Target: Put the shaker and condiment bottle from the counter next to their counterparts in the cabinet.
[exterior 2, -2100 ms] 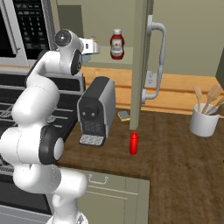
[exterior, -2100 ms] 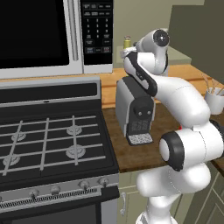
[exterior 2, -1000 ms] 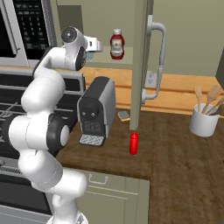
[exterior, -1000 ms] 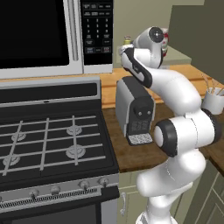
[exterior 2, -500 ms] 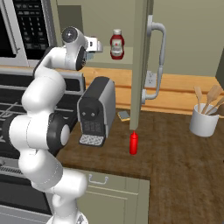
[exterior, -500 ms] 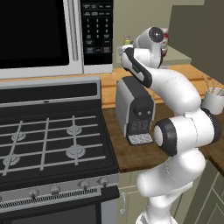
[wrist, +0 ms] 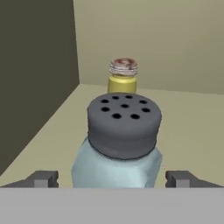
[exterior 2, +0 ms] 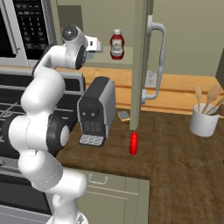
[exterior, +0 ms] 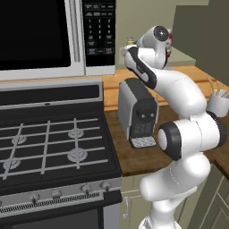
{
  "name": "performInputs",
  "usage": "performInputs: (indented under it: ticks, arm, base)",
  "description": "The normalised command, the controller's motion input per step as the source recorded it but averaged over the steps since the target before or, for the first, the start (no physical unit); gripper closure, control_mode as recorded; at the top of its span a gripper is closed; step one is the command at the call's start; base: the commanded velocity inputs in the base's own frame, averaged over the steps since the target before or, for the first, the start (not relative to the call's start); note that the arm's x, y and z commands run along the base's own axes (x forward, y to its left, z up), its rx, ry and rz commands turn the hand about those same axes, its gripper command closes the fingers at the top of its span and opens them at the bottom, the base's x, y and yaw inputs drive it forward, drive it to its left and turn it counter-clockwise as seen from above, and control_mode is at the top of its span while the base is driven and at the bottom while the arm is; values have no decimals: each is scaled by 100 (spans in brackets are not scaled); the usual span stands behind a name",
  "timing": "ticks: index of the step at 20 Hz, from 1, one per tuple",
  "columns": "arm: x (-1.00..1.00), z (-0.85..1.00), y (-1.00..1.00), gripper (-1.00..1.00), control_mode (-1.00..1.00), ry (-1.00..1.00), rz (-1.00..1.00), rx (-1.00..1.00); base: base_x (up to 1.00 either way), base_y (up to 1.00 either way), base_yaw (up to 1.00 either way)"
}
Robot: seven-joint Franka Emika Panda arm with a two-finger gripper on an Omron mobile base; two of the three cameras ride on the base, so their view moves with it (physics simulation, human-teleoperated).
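Note:
The pale blue shaker with its grey cap stands on the cabinet shelf, between my fingertips. A small gap shows on each side of it, so my gripper is open around it. Just behind it stands the yellow shaker with a silver cap. In the right base view my gripper reaches into the cabinet, left of the wide red bottle with a white cap. The slim all-red condiment bottle stands upright on the wood counter, below the open olive door.
A dark coffee machine sits on the counter under my arm. The door's edge and handle jut out toward me. A white cup of wooden utensils stands at the right. The stove and microwave are at the left.
Since 2.1 s ago the hand has swung right and forward into the cabinet over the shelf. In the last second it has stayed almost still.

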Motion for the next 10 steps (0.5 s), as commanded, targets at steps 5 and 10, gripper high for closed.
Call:
performInputs:
  ticks: [5,10]
  arm:
    - [-63,-2,-1,-100,-100,0,-1,2]
    - [-98,-11,-13,-100,-100,0,-7,5]
  base:
    - [0,0,0]
    - [0,0,0]
